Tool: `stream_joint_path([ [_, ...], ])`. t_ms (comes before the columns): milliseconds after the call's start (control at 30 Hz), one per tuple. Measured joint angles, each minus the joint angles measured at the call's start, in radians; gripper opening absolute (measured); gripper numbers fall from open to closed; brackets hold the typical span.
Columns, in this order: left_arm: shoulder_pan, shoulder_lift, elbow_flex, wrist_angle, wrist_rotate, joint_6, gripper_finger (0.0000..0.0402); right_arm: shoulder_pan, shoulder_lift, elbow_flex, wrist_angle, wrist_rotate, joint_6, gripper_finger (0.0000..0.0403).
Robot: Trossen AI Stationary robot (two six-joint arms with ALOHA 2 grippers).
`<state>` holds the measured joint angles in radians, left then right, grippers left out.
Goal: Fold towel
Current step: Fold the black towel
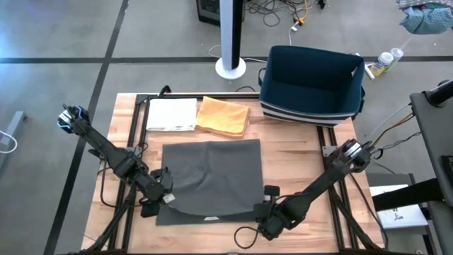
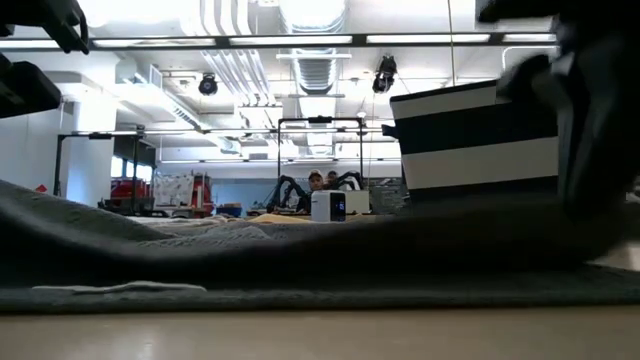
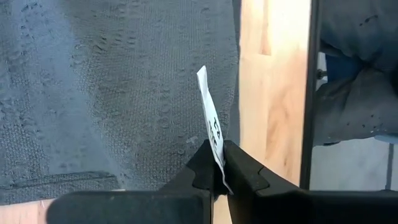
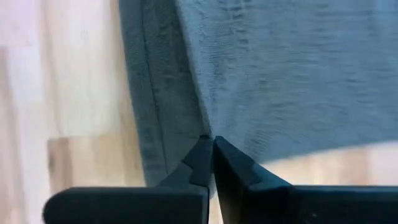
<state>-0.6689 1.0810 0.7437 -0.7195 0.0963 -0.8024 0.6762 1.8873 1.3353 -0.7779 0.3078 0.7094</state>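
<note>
A dark grey towel (image 1: 212, 177) lies spread on the wooden table (image 1: 297, 163), and in the low view (image 2: 300, 250) it swells up from the tabletop. My left gripper (image 1: 164, 195) is shut at the towel's near left corner, where a white label (image 3: 210, 118) sticks up. My right gripper (image 1: 265, 202) is shut at the near right corner. The towel's far part rests flat on the table. My left gripper pinches the towel's near left corner (image 3: 205, 146) between its two fingers, with the white label caught between them. It comes slanting down from the table's left. The cloth beyond the fingers lies on the wood. My right gripper pinches the towel just inside the hem (image 4: 199, 127) at its near right corner, between the two fingertips. It comes slanting down from the table's right. One layer or several, I cannot tell. The cloth creases up to the fingertips, and the hem beside them lies on the table.
An orange cloth (image 1: 223, 115) and a folded white one (image 1: 171, 113) lie at the table's far edge. A navy bin with white stripes (image 1: 311, 81) stands at the far right. Bare wood shows to the towel's right and left.
</note>
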Motion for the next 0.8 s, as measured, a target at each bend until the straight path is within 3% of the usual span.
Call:
stream_joint_path([
  [100,0.0,-0.027,0.0,0.005,0.0,-0.019,0.0008,0.0,-0.021,0.029,-0.039,-0.025,-0.016,0.0009],
  [233,-0.044,-0.033,0.0,0.092,0.036,-0.075,0.0008,0.005,-0.026,0.038,0.041,-0.131,-0.014,0.0003],
  [600,-0.116,0.111,-0.05,0.102,0.054,-0.055,0.001,0.008,0.101,-0.011,0.37,-0.227,0.009,0.0008],
  [800,-0.115,0.133,-0.05,0.103,0.053,-0.03,0.0015,0.006,0.144,-0.011,0.39,-0.285,0.034,0.0009],
])
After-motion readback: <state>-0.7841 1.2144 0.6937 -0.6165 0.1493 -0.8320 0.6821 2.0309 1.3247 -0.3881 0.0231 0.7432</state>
